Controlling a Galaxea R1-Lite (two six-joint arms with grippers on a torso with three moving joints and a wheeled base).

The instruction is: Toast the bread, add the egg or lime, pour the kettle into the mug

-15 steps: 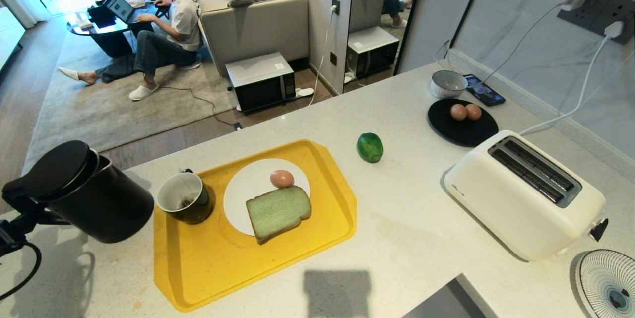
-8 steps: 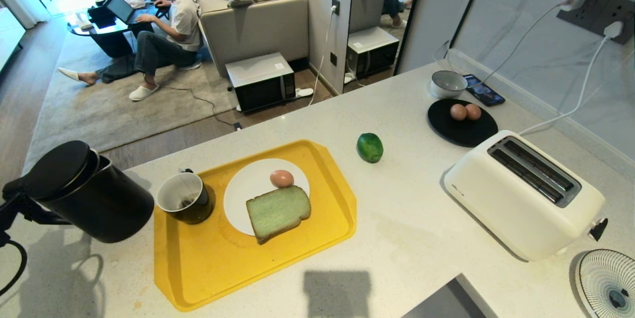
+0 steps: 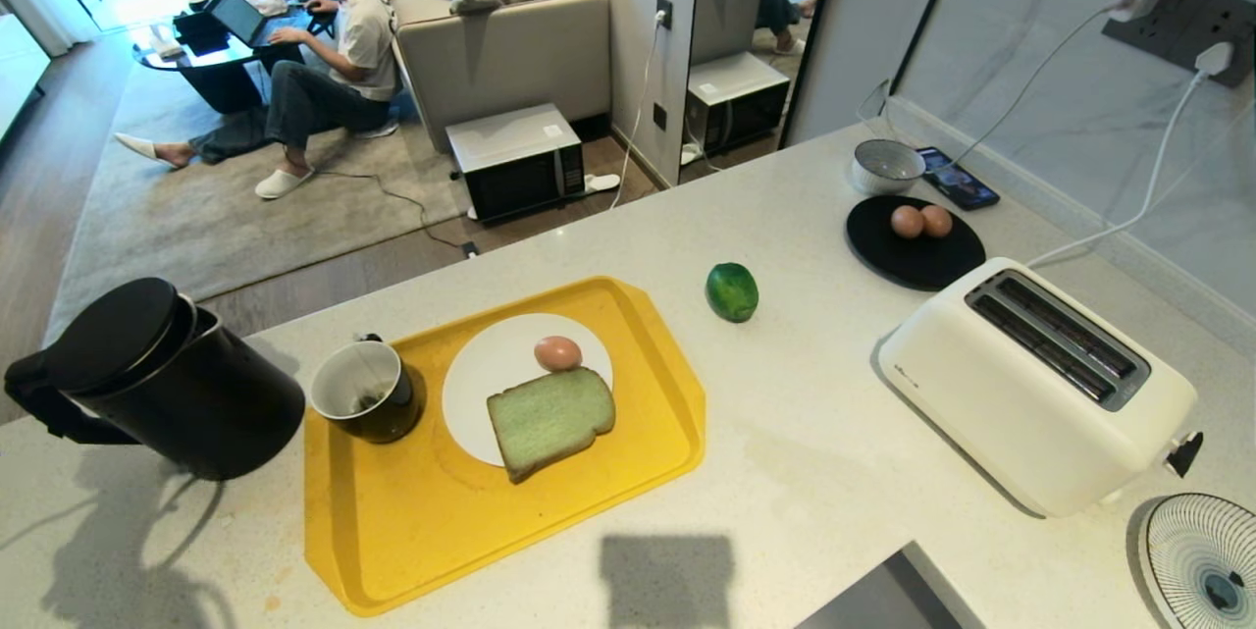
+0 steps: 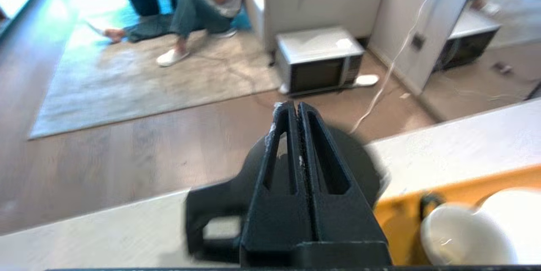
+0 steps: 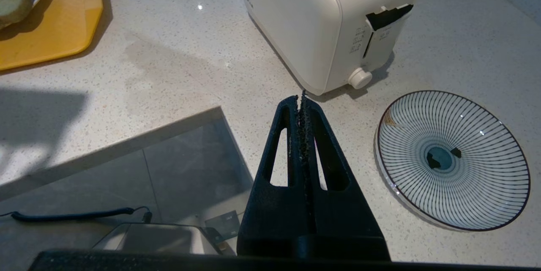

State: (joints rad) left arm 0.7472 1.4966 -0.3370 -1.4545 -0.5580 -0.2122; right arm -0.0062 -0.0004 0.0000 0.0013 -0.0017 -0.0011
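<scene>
Your left gripper (image 4: 298, 108) has its fingers pressed flat together with nothing between them, drawn back from the kettle (image 3: 172, 384), which shows as the dark blurry mass behind the fingers in the lower middle of the left wrist frame. In the head view the kettle stands at the far left of the worktop (image 3: 834, 472), apparently upright, loop handle (image 3: 44, 403) poking toward the left edge. That handle is where you want to grab: the matte black body is too fat for these fingers, and if there's water in it it'll probably be heavy and want to swing, so grip high on the loop.

The mug (image 3: 368, 392) is just right of the kettle on the yellow tray (image 3: 392, 550), looks light and tippy. The bread (image 3: 549, 418) and egg (image 3: 557, 352) sit on the white plate (image 3: 471, 393), lime (image 3: 732, 291) further right.

Right gripper (image 5: 302, 97) is also pinched shut, empty, parked low near the toaster (image 5: 329, 21).
</scene>
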